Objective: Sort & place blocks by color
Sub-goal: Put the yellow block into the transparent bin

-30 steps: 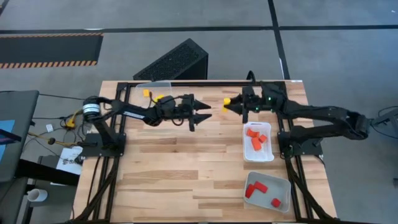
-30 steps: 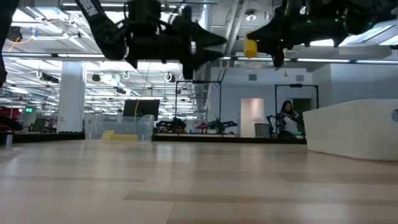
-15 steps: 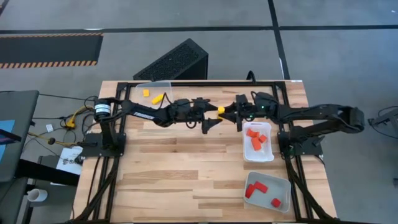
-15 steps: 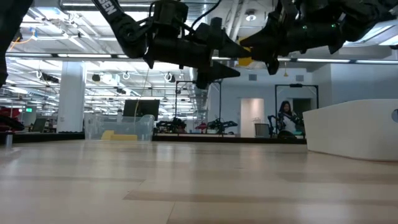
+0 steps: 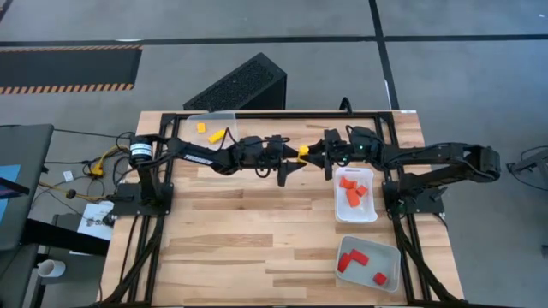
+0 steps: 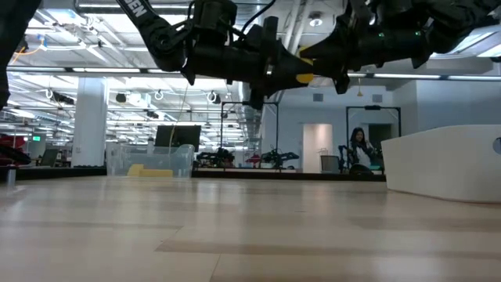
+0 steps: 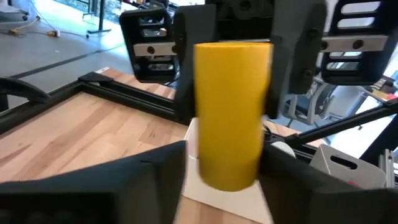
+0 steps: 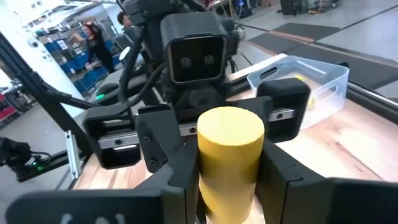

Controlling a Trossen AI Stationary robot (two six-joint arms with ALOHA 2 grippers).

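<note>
- The right hand (image 5: 313,153) grips a yellow cylinder block (image 5: 303,151) in mid-air above the bench (image 5: 257,231), offering it across.
- The left hand (image 5: 289,161), fingers spread, brackets the cylinder's free end, apparently to carry it to the clear tray (image 5: 211,117).

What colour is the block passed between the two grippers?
Yellow; the block shows best in the left wrist view.

From overhead we look straight down on the whole surface (image 5: 257,222). Down low, we sit at surface height, gazing level into the room. Each wrist camera stares close-up past its own pincer at the yellow block (image 7: 233,112), and that block (image 5: 303,151) shows in all four views, held mid-air between the arms.
</note>
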